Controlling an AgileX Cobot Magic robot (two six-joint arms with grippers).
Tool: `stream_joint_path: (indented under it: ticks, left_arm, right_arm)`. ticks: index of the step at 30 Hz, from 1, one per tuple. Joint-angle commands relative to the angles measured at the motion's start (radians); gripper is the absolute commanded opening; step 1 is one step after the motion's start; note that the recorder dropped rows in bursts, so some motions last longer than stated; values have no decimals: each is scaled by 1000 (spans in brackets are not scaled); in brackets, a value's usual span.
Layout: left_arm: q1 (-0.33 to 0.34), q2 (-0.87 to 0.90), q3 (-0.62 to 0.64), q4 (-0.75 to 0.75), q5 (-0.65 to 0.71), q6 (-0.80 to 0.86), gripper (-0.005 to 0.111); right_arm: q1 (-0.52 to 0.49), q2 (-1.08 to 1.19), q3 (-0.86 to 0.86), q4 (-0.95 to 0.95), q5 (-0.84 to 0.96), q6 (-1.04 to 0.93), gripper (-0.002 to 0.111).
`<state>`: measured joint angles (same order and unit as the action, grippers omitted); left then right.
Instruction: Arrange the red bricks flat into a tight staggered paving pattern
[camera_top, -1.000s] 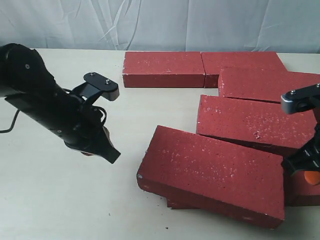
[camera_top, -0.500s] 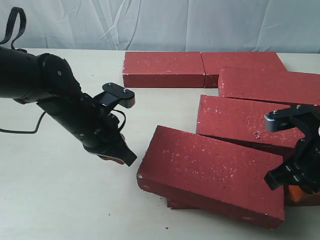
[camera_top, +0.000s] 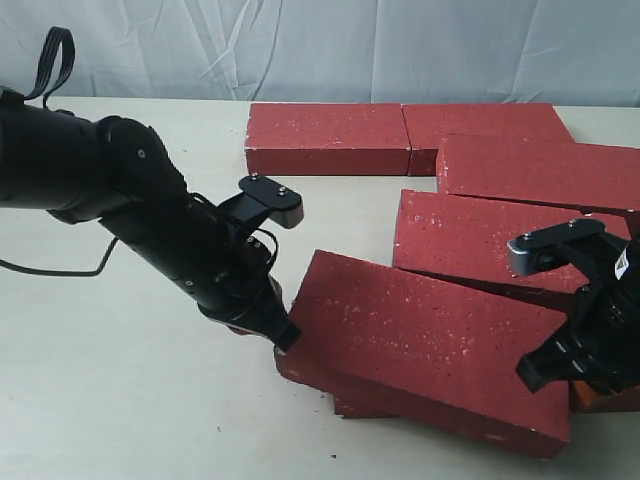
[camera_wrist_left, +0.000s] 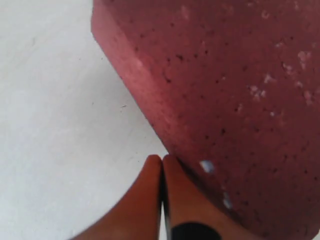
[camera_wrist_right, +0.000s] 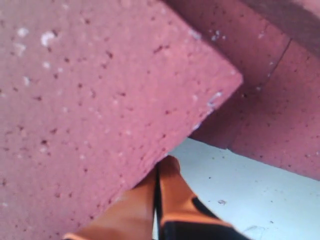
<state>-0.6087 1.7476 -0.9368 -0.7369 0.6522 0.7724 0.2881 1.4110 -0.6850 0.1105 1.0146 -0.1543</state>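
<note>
Several red bricks lie on the table. Two (camera_top: 328, 138) (camera_top: 485, 125) form a back row, another (camera_top: 540, 170) overlaps them at the right, and one (camera_top: 490, 245) lies in the middle. The front brick (camera_top: 425, 350) rests tilted on a partly hidden brick (camera_top: 350, 406). My left gripper (camera_top: 283, 338) (camera_wrist_left: 161, 160) is shut and empty, its tips against the tilted brick's (camera_wrist_left: 235, 90) left end near the table. My right gripper (camera_top: 535, 373) (camera_wrist_right: 160, 164) is shut and empty, pressed to the same brick's (camera_wrist_right: 90, 100) right end.
The pale tabletop (camera_top: 110, 400) is bare on the left and front left. A white cloth backdrop (camera_top: 320, 45) hangs behind the table. The left arm's black cable (camera_top: 60, 262) trails over the left side.
My left gripper has swung right and down until it touches the tilted brick's left end. My right gripper has moved left up to that brick's right end. The bricks look unmoved.
</note>
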Motion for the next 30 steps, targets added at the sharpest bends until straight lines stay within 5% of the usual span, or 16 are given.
stream_joint_path:
  ticks: [1, 11, 19, 30]
  left_arm:
    - [-12, 2, -12, -109, 33, 76, 0]
    - [-12, -72, -31, -86, 108, 55, 0]
    - [-5, -204, -31, 329, 117, -294, 0]
    - [273, -226, -31, 402, 174, -325, 0]
  right_arm:
    - [4, 0, -24, 0, -1, -7, -1]
    - [4, 0, -50, 138, 11, -115, -1]
    - [51, -13, -131, 396, 34, -279, -1]
    - [203, 216, -454, 441, -69, -262, -1]
